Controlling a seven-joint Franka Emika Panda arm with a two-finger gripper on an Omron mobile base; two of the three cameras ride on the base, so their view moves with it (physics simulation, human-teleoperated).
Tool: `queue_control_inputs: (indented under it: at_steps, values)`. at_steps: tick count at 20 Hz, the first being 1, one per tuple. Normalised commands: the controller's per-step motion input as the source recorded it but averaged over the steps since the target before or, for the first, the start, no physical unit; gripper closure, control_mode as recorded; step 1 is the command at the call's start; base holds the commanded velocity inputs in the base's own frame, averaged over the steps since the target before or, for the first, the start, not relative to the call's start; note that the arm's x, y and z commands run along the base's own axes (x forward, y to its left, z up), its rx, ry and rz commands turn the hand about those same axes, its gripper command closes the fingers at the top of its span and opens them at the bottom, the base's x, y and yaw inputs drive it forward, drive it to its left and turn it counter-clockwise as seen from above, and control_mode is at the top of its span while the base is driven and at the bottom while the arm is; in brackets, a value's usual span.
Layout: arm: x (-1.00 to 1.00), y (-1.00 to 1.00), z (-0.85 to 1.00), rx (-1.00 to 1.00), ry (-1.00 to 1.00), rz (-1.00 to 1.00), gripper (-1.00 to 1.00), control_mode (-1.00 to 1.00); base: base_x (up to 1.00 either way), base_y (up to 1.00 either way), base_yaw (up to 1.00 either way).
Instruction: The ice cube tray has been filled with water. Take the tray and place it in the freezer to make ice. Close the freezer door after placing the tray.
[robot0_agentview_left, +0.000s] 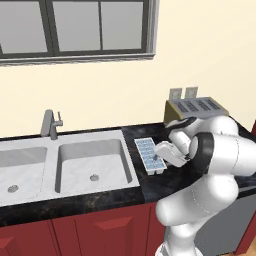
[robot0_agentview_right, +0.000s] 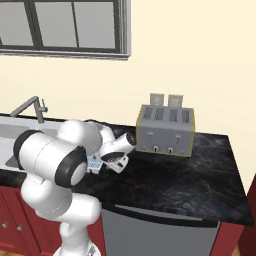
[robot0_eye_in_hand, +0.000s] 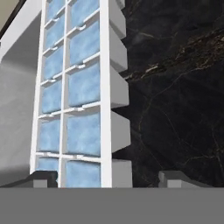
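Your claw (robot0_eye_in_hand: 107, 178) stands with its fingertips (robot0_eye_in_hand: 43, 178) apart, straddling the near end of the ice cube tray (robot0_eye_in_hand: 76, 96), one tip on the sink side and the other over the black marbled table (robot0_eye_in_hand: 175, 87). You see the tray as a white grid with scalloped sides, its cells filled with glossy pale blue water (robot0_eye_in_hand: 83, 83), lying flat on the table just right of the sink (robot0_agentview_left: 90, 165). Beyond it stands the silver toaster (robot0_agentview_left: 196, 109) against the cream wall, under two outlets (robot0_agentview_left: 183, 93).

No readable text, labels, brands or numbers on anything in view.
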Motion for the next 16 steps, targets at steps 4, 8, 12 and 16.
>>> queue_control_inputs:
  at_steps: [4,8,12,16]
  values:
    - [0.0,0.39,-0.42,0.0,-0.04,0.02,-1.0,-1.0,0.0,0.0,0.0]
    - [0.0,0.33,-0.51,0.0,-0.04,0.03,-1.0,-1.0,0.0,0.0,0.0]
    - [-0.01,0.31,-0.61,0.0,-0.06,0.05,-1.0,-1.0,0.0,0.0,0.0]
    - [-0.09,0.42,-0.6,0.0,-0.1,0.05,-1.0,-1.0,0.0,0.0,0.0]
